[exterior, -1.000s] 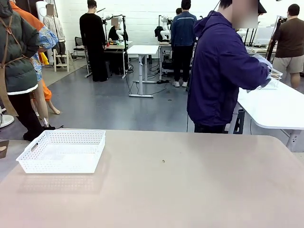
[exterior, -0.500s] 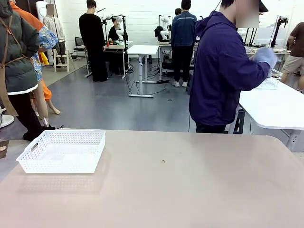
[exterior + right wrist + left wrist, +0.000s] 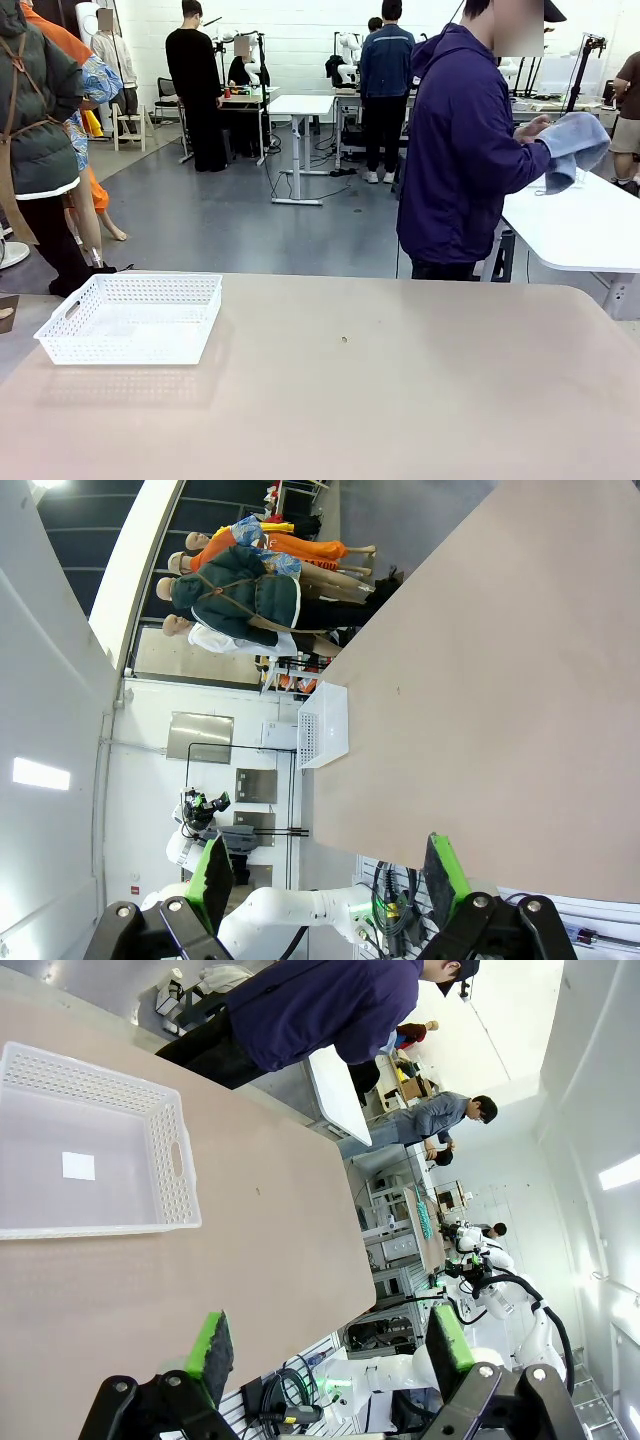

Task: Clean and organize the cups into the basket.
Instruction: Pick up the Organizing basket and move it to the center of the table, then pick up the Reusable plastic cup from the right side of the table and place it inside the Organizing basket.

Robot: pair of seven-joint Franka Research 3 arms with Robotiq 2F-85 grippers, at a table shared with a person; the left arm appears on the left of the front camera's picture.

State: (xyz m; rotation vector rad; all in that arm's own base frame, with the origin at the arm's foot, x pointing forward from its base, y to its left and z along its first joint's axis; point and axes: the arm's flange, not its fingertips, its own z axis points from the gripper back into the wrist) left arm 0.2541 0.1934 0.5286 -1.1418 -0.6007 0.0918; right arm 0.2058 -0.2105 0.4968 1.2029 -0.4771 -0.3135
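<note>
With the left claw [image 3: 330, 1342] and right claw [image 3: 325, 870] both wide open and empty, the white lattice basket [image 3: 125, 350] sat near the counter's [image 3: 400, 400] left edge, where a careless reach could likely shove it off.

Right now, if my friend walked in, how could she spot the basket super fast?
Look at the big tan table in front. Near its far edge, on the robot's left side, sits the basket. It is white plastic, low and rectangular, with tiny holes all over its sides and a slot handle.
</note>
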